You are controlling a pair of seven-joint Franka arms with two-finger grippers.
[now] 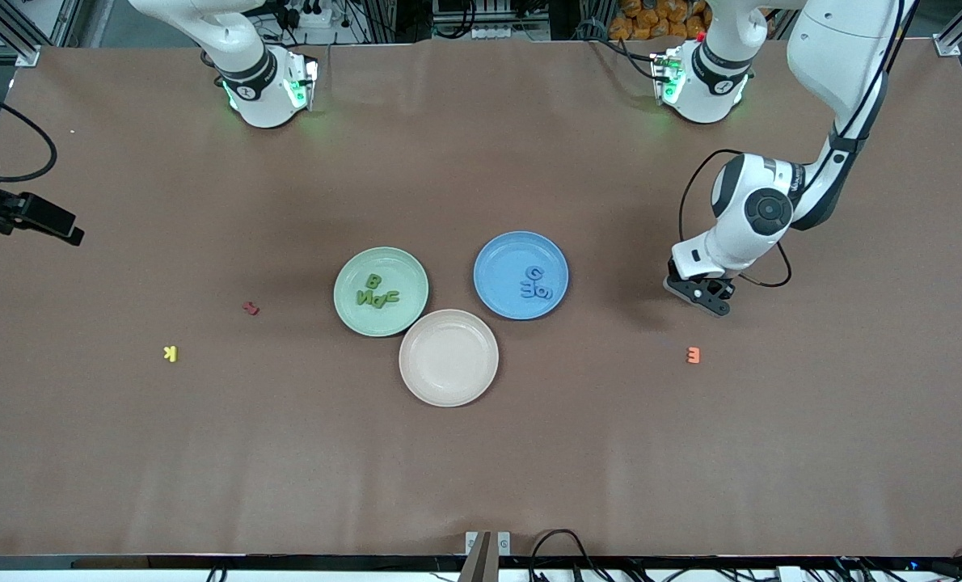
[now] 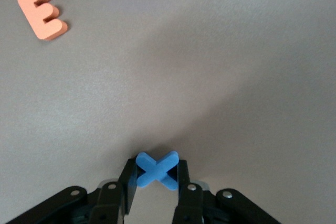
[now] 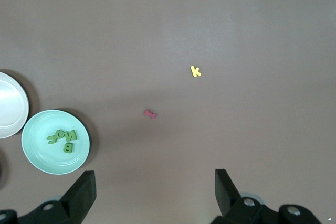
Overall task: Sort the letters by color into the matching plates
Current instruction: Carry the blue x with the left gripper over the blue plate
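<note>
Readable letters: green foam letters [image 1: 377, 293] lie in the pale mint green round plate [image 1: 353, 315], a B plainly legible the rest less clear; blue foam letters [image 1: 536, 284] lie in the medium blue round plate [image 1: 499, 252], a G legible on top.
Blue foam X [image 2: 157, 170]: pinched between the fingers of the left gripper [image 1: 712, 298], which is closed narrowly on it, low over the bare table toward the left arm's end, well apart from the blue plate.
Orange foam E [image 1: 694, 355]: flat on the table, near the left gripper and nearer to the front camera than it.
Yellow foam K [image 1: 170, 353]: flat, toward the right arm's end.
Small red foam piece [image 1: 250, 308]: between the K and the green plate; its letter cannot be read.
Beige-pink round plate [image 1: 449, 358]: just beside both coloured plates, nearer to the front camera.
Right gripper [image 3: 152, 190]: fingers spread wide, holding nothing, high over the table at its own end; waiting.
View differences: only the left wrist view shows the X in the grip; the front view hides it. The right wrist view shows the green plate, K and red piece, not the blue plate.
Surface: matte brown table covering [image 1: 481, 453].
</note>
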